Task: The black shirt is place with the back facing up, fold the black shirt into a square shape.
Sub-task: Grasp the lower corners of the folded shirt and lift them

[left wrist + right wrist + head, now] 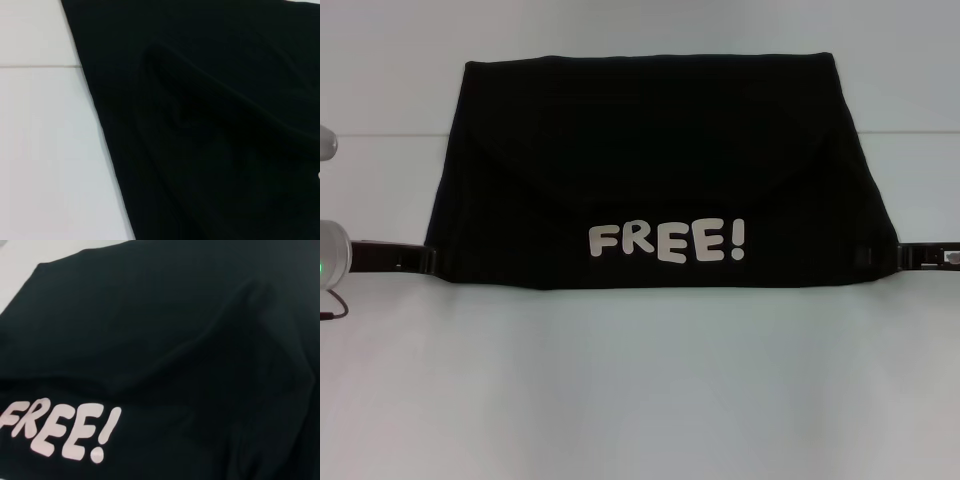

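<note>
The black shirt (650,170) lies on the white table as a wide folded shape, narrower at the far edge. A white "FREE!" print (667,241) faces up near its front edge. My left gripper (428,262) is at the shirt's front left corner and my right gripper (868,256) at its front right corner, both low at the fabric's edge. The left wrist view shows black shirt cloth (225,125) with soft creases beside bare table. The right wrist view is filled by shirt fabric (175,340) and the print (60,432).
The white table (640,380) extends in front of the shirt and to both sides. A thin seam line (380,134) crosses the tabletop behind. A white part of my left arm (332,250) sits at the left border.
</note>
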Robot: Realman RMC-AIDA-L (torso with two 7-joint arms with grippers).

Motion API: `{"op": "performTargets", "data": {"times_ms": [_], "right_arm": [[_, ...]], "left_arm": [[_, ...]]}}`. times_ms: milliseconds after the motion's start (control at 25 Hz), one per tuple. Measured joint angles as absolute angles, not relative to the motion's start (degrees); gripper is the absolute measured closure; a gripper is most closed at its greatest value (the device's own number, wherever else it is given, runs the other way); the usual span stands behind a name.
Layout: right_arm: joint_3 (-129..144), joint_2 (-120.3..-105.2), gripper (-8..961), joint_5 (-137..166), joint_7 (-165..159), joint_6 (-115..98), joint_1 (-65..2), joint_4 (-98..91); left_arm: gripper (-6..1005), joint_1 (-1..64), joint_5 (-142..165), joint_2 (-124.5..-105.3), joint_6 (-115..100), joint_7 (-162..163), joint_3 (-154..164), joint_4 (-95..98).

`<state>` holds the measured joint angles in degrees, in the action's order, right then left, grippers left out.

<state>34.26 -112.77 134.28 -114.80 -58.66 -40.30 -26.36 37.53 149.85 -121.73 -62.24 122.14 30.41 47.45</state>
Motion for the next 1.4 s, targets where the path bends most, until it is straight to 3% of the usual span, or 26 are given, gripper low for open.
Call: {"op": "performTargets", "data": {"times_ms": [280,480,720,1120,1400], "right_arm": [[34.4,-112.29,667,134.2,-114.8,-59.5,-39.7,-26.6],[33.4,-111.92,860,134.1,-113.8,-62.1,-38.8,-27.5],[31.0,-111.74,916,134.0,-112.2,-71.5,-34.3,-33.2],[24.8,-109.85,915,134.0,-104.3,-89.2,-24.6,-37.8],[22.8,-109.37,915,134.3,-99.3,-96.3,-18.8,-37.8]], "left_arm": [[999,37.5,149.9,-121.72,-61.5,122.5,30.5,47.4],[999,37.0,149.7,-121.76,-64.0,122.7,30.0,48.3],[999,35.3,148.7,-122.10,-75.8,122.3,26.6,52.7],[998,31.6,145.8,-122.01,-100.6,112.7,17.1,54.5],[999,28.0,146.0,-122.29,-110.0,106.5,14.4,54.6]]}}
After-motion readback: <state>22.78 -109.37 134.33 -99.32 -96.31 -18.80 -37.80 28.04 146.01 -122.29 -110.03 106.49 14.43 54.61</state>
